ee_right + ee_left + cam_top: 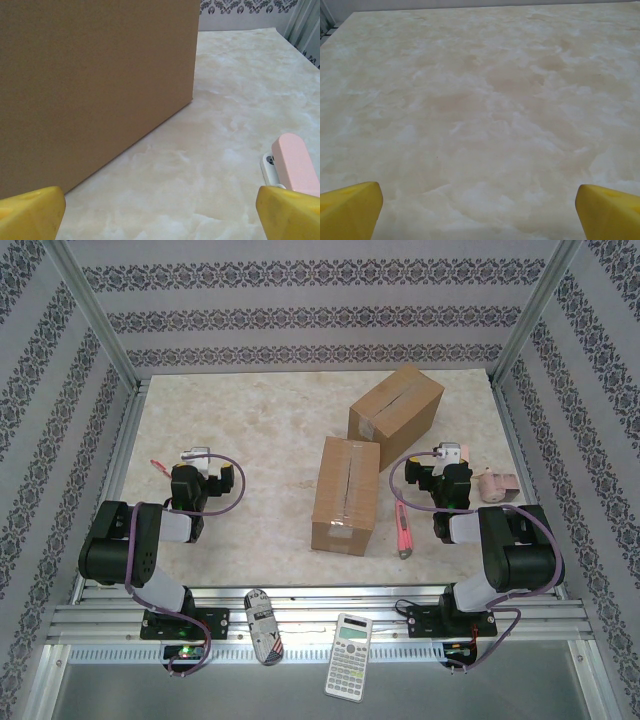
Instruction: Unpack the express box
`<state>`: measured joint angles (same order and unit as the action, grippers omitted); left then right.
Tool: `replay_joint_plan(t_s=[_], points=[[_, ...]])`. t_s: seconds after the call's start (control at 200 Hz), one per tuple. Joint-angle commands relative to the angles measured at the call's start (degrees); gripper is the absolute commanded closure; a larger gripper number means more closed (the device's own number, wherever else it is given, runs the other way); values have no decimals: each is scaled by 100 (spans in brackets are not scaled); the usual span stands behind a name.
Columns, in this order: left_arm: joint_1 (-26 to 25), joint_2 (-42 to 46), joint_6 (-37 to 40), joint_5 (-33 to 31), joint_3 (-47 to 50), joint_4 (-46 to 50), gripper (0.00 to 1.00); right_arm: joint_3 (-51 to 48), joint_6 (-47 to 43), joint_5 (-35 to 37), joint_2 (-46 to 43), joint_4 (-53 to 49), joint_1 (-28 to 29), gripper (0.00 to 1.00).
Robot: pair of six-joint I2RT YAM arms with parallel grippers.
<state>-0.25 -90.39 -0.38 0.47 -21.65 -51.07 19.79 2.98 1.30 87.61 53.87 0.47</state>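
Box number one, the near box (345,495), lies about the middle of the surface (250,430). It is brown cardboard with a strip of tape down its top. Its long axis runs from the near edge toward the far edge, the far end leaning slightly right.

The far box (395,415) sits just beyond it, toward the far right corner. It is turned at an angle, so its long axis and top seam point from near left to far right. Whether the two boxes touch at their corners I cannot tell.

A pink cutter (403,530) lies just beside the near box's right side, roughly parallel to it.

The right hand (450,453) is to the right of both boxes, released, with its yellow fingertips (30,212) spread wide and grasping nothing. In its wrist view a plain cardboard wall (95,85) stands to the left and a pink object (295,165) lies to the right.

The left hand (197,455) is over the left part of the surface, also released. Its fingertips (350,210) are wide apart above bare marble (480,100).
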Motion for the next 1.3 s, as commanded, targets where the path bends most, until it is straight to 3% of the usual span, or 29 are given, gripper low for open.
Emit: replay_joint_plan(t_s=[0.0, 0.29, 0.435, 0.545, 0.665, 0.799, 0.919, 1.054, 1.194, 1.294], points=[[52, -80, 39, 58, -78, -267, 1, 130, -45, -127, 61, 221, -38, 2], [52, -76, 38, 58, -76, -271, 1, 113, -32, -203, 59, 259, -71, 2], [52, -63, -32, -149, 61, -545, 1, -178, 177, -796, 31, 711, -381, 2], [56, 284, 6, -146, 251, -612, 0, -251, 247, -673, -741, 134, -412, 2], [26, 1603, -239, -816, 178, 627, 1, -92, 436, 87, -1807, -1173, -416, 2], [34, 2876, -1151, -1215, -1001, 3700, 0, 1060, 659, 338, -2640, -3972, -353, 2], [27, 2798, -1907, -537, -2278, 5628, 0, 2333, 991, 26, -2735, -6366, -172, 2], [-98, 2585, -2509, 329, -3401, 7175, 0, 3543, 1571, -139, -2707, -8633, 154, 2], [-594, 2598, -2635, 923, -4212, 8518, 0, 4036, 2092, -913, -2782, -9757, 563, 2], [-1168, 2582, -2633, 1131, -4626, 9266, 0, 4008, 2455, -1216, -2828, -9865, 1029, 2]])
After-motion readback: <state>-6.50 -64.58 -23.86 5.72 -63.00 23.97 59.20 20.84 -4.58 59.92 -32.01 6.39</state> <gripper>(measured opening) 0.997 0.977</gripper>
